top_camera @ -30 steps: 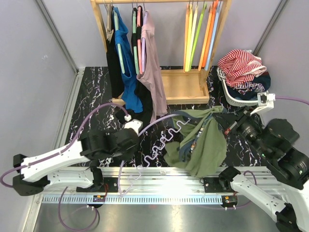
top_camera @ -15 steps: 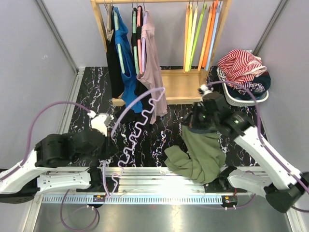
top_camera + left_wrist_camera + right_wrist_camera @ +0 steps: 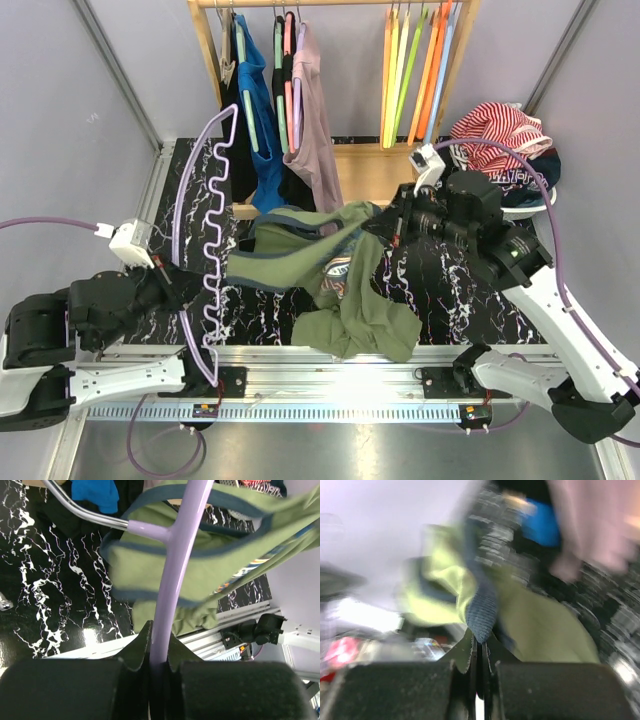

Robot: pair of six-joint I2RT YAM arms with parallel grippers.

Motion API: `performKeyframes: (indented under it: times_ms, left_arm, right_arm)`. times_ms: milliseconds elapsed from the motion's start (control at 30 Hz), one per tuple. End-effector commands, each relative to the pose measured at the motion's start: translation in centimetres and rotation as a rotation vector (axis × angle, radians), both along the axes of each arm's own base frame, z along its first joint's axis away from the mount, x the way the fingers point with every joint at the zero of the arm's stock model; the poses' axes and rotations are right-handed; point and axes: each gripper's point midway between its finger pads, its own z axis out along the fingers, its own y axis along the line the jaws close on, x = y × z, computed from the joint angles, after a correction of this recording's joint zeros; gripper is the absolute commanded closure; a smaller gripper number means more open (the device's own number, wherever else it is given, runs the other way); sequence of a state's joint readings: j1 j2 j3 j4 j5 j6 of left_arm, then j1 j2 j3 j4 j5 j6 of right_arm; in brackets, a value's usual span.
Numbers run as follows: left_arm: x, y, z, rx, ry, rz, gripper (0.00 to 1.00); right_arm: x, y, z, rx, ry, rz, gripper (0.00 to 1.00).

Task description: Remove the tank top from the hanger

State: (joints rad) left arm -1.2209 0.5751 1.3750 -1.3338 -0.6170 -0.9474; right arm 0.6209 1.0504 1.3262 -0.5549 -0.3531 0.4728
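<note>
The olive-green tank top (image 3: pixel 350 310) with navy trim hangs above the marbled table between my two grippers. Its left end is free of the lilac hanger (image 3: pixel 215 140), which stands up on the left. My left gripper (image 3: pixel 172 287) is shut on the hanger's lilac bar (image 3: pixel 175 555), with the metal hook (image 3: pixel 80 507) branching off to the left. The green cloth (image 3: pixel 165 575) is behind that bar. My right gripper (image 3: pixel 383 225) is shut on a navy strap (image 3: pixel 481 612) of the tank top (image 3: pixel 540 625); the right wrist view is blurred.
A wooden rack (image 3: pixel 380 180) at the back carries hanging clothes (image 3: pixel 300 130) and several bare coloured hangers (image 3: pixel 415 75). At the back right a white basket (image 3: pixel 482 203) holds striped and dark clothes. Grey walls close in both sides, and a metal rail (image 3: pixel 330 365) runs along the front.
My right gripper has swung the tank top to the left and slightly down. My left arm has drawn back to the left with the hanger.
</note>
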Motion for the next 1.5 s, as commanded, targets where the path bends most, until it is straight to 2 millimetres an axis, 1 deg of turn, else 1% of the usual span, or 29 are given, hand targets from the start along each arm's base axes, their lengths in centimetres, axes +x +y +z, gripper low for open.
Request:
performKeyframes:
  times_ms: [0, 100, 167, 267, 300, 367, 467, 500, 533, 567, 600, 633, 667, 700, 733, 800, 900, 1033, 1067, 1100, 1167, 1233, 1267, 1300, 1333, 1367, 1400, 1433, 1467]
  left_arm:
    - [1.1, -0.4, 2.2, -0.083, -0.054, 0.054, 1.00]
    - [1.3, -0.5, 2.2, -0.094, -0.069, 0.057, 1.00]
    - [1.5, -0.5, 2.2, -0.090, -0.079, 0.065, 1.00]
    - [1.7, -0.8, 2.2, -0.075, -0.089, 0.061, 1.00]
    - [1.8, -1.0, 2.2, -0.065, -0.092, 0.056, 1.00]
    - [1.9, -1.3, 2.4, -0.061, -0.096, 0.055, 1.00]
    - [2.1, -1.6, 2.4, -0.048, -0.101, 0.054, 1.00]
    - [2.1, -1.6, 2.4, -0.046, -0.100, 0.054, 1.00]
    - [2.2, -1.7, 2.4, -0.045, -0.102, 0.055, 1.00]
    - [2.2, -1.6, 2.5, -0.048, -0.103, 0.058, 1.00]
    - [2.2, -1.6, 2.5, -0.049, -0.102, 0.059, 1.00]
    - [2.2, -1.5, 2.4, -0.052, -0.101, 0.062, 1.00]
    - [2.2, -1.4, 2.4, -0.053, -0.101, 0.067, 1.00]
    - [2.2, -1.3, 2.6, -0.063, -0.101, 0.067, 1.00]
    - [2.1, -1.3, 2.5, -0.062, -0.100, 0.066, 1.00]
    - [2.1, -1.1, 2.6, -0.067, -0.100, 0.072, 1.00]
    - [2.1, -0.9, 2.3, -0.064, -0.098, 0.079, 1.00]
    - [2.3, -1.0, 2.4, -0.055, -0.108, 0.080, 1.00]
    - [2.4, -0.9, 2.6, -0.054, -0.111, 0.085, 1.00]
    - [2.4, -0.8, 2.6, -0.052, -0.112, 0.086, 1.00]
    - [2.3, -0.4, 2.8, -0.052, -0.115, 0.092, 1.00]
    - [2.2, 0.0, 2.9, -0.058, -0.114, 0.098, 1.00]
    - [2.1, 0.2, 3.0, -0.066, -0.114, 0.100, 1.00]
    - [2.1, 0.4, 2.9, -0.074, -0.111, 0.104, 1.00]
    - [2.0, 0.5, 2.8, -0.081, -0.110, 0.104, 1.00]
    - [2.0, 0.5, 2.8, -0.087, -0.110, 0.102, 1.00]
    - [1.9, 0.5, 2.6, -0.087, -0.106, 0.103, 1.00]
    - [1.8, 0.6, 2.6, -0.091, -0.106, 0.101, 1.00]
    - [1.9, 0.6, 2.5, -0.090, -0.105, 0.103, 1.00]
  right_arm:
    - [1.1, -8.1, -9.0, -0.463, 0.153, -0.307, 1.00]
    - [-0.8, -11.2, -11.8, -0.632, 0.247, -0.339, 1.00]
    - [-1.9, -11.0, -12.9, -0.643, 0.294, -0.296, 1.00]
    - [-3.2, -9.5, -15.2, -0.628, 0.372, -0.222, 1.00]
    - [-3.8, -9.0, -16.8, -0.653, 0.397, -0.194, 1.00]
    - [-3.9, -6.7, -17.5, -0.599, 0.405, -0.150, 1.00]
    - [-5.5, -3.4, -20.2, -0.619, 0.417, -0.069, 1.00]
    - [-5.3, -2.2, -21.5, -0.634, 0.413, -0.061, 0.99]
    - [-6.4, -0.8, -22.2, -0.650, 0.409, -0.013, 0.95]
    - [-6.3, -0.3, -22.8, -0.663, 0.404, -0.037, 0.83]
    - [-5.5, 0.2, -24.2, -0.700, 0.384, -0.069, 0.66]
    - [-6.0, 0.9, -24.8, -0.727, 0.358, -0.063, 0.38]
    - [-5.8, 1.0, -25.4, -0.744, 0.359, -0.096, 0.23]
    - [-5.1, 0.5, -26.7, -0.803, 0.345, -0.147, 0.01]
    - [-4.8, 0.2, -27.3, -0.832, 0.341, -0.169, 0.00]
    - [-4.0, -1.5, -29.1, -0.939, 0.344, -0.264, 0.00]
    - [-3.4, -2.6, -31.0, -1.036, 0.348, -0.336, 0.00]
    - [-3.0, -2.3, -33.8, -1.118, 0.388, -0.375, 0.00]
    - [-2.8, -1.5, -34.6, -1.093, 0.401, -0.375, 0.00]
    - [-3.5, -1.2, -36.1, -1.100, 0.442, -0.345, 0.00]
    - [-3.7, 0.0, -37.7, -1.045, 0.475, -0.341, 0.00]
    - [-5.2, -0.2, -39.9, -1.038, 0.541, -0.303, 0.03]
    - [-5.3, 0.5, -40.6, -1.000, 0.553, -0.298, 0.10]
    - [-6.5, -0.2, -41.7, -1.009, 0.593, -0.276, 0.18]
    - [-6.8, -0.3, -42.2, -0.997, 0.611, -0.279, 0.35]
    - [-7.1, 0.3, -42.5, -0.962, 0.624, -0.262, 0.44]
    - [-7.8, -0.5, -43.2, -0.971, 0.645, -0.257, 0.54]
    - [-7.9, -0.5, -43.3, -0.958, 0.658, -0.255, 0.72]
    - [-8.0, -0.3, -43.1, -0.940, 0.658, -0.247, 0.84]
